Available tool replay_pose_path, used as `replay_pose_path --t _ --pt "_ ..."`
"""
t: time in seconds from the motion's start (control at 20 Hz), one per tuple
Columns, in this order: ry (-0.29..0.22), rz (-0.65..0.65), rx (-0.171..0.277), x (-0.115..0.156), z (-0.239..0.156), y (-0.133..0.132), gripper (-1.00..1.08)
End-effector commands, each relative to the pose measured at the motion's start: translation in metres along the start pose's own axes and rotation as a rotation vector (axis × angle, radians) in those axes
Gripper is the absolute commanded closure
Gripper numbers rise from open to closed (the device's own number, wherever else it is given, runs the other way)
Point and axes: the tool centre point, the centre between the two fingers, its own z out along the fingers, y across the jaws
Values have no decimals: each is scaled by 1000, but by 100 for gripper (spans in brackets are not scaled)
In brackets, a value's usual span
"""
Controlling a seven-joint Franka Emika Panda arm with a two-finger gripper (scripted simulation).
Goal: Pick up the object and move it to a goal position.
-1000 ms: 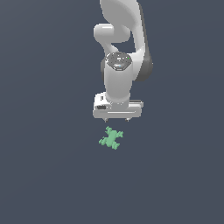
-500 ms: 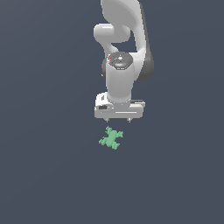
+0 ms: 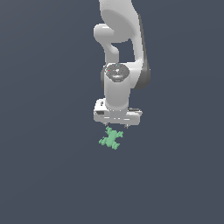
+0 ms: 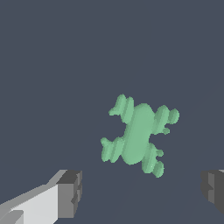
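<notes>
While the arm has come down a little over the last second, the pincer (image 3: 117,126) now hangs just above the object (image 3: 111,138), its lower edge almost meeting the piece's upper prongs in the exterior view. The object itself has not shifted: it lies flat on the dark desk (image 3: 48,175), a small light-green piece with stubby prongs sticking out to all sides.

From the wrist view, the object (image 4: 139,134) sits ahead of the line between the two fingertips (image 4: 70,193), which stand wide apart with nothing between them (the gap looks clearly broader than the piece). So the pincer is open and empty.

My judgement is that the approach is nearly over but the grasp has not begun; the fingers probably need to centre over the piece and sink further before closing.
</notes>
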Motion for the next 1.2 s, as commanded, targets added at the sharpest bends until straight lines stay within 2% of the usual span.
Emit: replay_pose_path --t 0.0,0.55,1.15 --pt "-2 52 -3 2 14 4 -92" --pt "-5 249 -19 9 67 19 -92" --pt "-5 272 -22 9 82 21 -92"
